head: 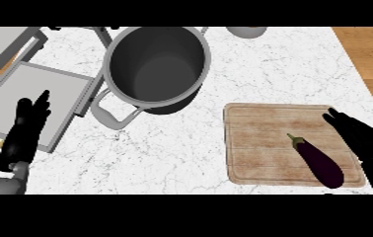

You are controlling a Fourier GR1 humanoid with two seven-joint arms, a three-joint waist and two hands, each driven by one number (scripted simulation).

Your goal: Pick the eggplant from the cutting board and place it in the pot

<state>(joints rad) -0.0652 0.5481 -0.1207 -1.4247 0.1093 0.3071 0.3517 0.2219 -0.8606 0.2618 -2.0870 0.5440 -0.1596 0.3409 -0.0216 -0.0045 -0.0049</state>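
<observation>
White marbled surface [182,147]; grey pot [157,65] standing upright at 12 o'clock, handle toward 7; wooden cutting board [262,142] flat at 4 o'clock, well apart from pot; grey tray [44,100] at 9 o'clock, beside the pot.

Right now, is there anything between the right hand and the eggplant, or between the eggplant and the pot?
Nothing visible. The black right hand is just right of the dark purple eggplant on the wooden cutting board. Only bare white marble counter separates the board from the grey metal pot.
</observation>
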